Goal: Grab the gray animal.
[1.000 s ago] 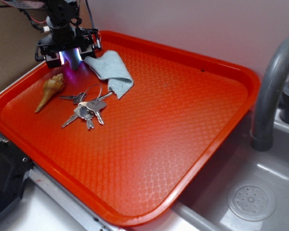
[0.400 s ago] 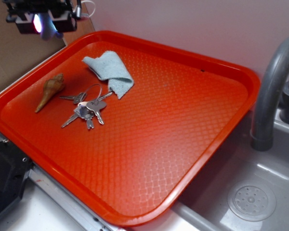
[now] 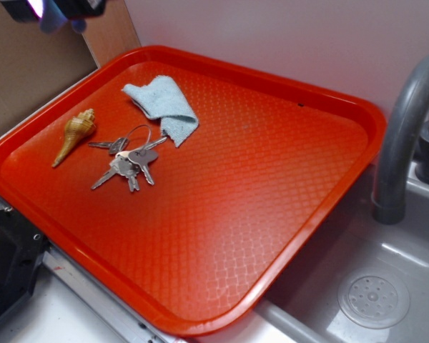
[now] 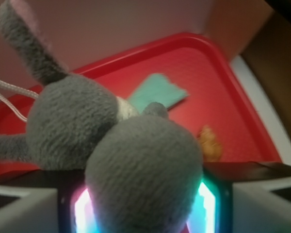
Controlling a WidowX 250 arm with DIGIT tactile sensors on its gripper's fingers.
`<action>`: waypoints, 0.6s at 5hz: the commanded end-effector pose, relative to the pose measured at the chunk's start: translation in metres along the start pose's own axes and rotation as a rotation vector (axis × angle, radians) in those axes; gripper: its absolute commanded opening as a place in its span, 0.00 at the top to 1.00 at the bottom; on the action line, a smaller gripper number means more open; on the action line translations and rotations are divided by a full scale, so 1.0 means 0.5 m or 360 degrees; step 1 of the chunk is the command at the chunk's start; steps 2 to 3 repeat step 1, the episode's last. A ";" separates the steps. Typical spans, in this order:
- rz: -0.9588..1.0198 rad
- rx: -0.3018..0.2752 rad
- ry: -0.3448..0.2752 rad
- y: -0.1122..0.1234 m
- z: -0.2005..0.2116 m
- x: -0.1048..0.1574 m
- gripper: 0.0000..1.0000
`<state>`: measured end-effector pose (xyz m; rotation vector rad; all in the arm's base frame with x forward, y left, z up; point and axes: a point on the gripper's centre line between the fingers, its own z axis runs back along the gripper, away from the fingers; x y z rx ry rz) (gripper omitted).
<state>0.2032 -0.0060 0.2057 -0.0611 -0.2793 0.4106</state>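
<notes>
The gray animal [image 4: 136, 160] is a gray plush with long ears and a thin white loop. It fills the wrist view, held between my glowing pads [image 4: 82, 213]. My gripper [image 4: 143, 213] is shut on it, high above the far left corner of the red tray [image 4: 218, 68]. In the exterior view only the bottom of my gripper [image 3: 53, 8] shows at the top left edge, with a bit of the gray plush [image 3: 55, 20] hanging from it.
On the red tray [image 3: 272, 179] lie a light blue cloth [image 3: 164, 106], a tan seashell [image 3: 73, 134] and a bunch of keys [image 3: 127, 161]. A brown board stands at the left. A gray faucet [image 3: 404, 128] and sink are at the right.
My gripper has risen from the tray's far left corner, carrying the gray animal, and is now almost out of the top of the exterior view.
</notes>
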 end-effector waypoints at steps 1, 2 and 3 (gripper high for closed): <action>-0.0109 -0.0044 0.0038 0.041 0.041 0.016 1.00; -0.0109 -0.0044 0.0038 0.041 0.041 0.016 1.00; -0.0109 -0.0044 0.0038 0.041 0.041 0.016 1.00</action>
